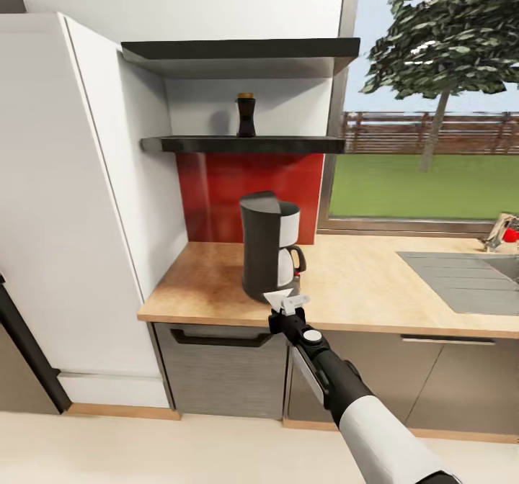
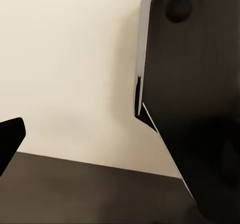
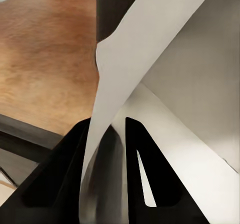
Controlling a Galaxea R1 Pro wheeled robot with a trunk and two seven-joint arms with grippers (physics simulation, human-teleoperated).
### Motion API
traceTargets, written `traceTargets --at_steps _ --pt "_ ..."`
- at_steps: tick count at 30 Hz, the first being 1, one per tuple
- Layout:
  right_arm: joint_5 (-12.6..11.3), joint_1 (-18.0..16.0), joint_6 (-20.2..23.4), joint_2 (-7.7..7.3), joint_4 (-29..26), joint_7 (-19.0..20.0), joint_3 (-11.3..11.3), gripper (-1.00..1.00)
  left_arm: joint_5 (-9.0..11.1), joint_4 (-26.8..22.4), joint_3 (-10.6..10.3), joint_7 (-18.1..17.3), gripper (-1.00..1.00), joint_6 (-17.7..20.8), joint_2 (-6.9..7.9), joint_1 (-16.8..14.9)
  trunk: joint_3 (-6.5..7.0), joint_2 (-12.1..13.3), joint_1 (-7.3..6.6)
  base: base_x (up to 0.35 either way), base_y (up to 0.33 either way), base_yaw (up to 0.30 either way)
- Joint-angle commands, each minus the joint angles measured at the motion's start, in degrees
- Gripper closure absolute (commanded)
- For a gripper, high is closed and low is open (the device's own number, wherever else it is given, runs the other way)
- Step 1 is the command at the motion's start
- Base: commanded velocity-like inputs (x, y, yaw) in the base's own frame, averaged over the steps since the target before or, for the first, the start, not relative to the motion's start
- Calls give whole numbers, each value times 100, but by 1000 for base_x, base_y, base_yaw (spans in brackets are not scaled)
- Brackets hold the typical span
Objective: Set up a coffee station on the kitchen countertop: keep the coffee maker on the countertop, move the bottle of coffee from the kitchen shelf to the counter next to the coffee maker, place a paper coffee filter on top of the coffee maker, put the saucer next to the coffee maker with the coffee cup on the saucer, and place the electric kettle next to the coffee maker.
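The right hand [image 1: 287, 301], clamped on the paper coffee filter [image 1: 278, 297], hangs at the surface's front edge before the coffee maker [image 1: 268, 253]; next it likely must lift the filter onto the maker's top.

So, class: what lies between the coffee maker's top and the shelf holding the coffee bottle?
In the head view, nothing stands between the coffee maker and the kitchen shelf carrying the bottle of coffee; that stretch shows just the red wall panel.
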Motion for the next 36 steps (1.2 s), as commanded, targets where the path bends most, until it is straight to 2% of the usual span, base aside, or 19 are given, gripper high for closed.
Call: traceTargets --at_steps 1,5,17,26,30,32,36 --pt "-19 -3 30 0 -10 14 3 100 32 -9 -6 8 -100 -10 1 2 -11 -11 3 0 -276 0" --pt "-19 -3 35 0 -31 13 3 100 32 -9 -6 8 -100 -1 14 2 -11 -11 3 77 -275 0" --pt "8 -3 48 0 -66 -19 -57 100 15 -1 2 16 -100 57 68 2 -11 -11 3 86 -104 0" --pt "3 -3 67 0 -81 -22 -78 100 19 3 -1 11 -100 24 59 -4 -11 -11 3 92 -184 0" --pt "3 -3 68 0 -417 -22 -64 100 28 7 10 19 -100 35 14 0 -10 -11 3 4 -14 0" --pt "-4 -3 66 -50 -537 -22 -54 100 36 8 24 11 -100 26 6 2 -1 -11 3 1 -3 0" --pt "-9 -3 66 -92 -595 -24 -55 100 44 8 35 14 -100 45 5 2 30 -11 3 0 0 0"
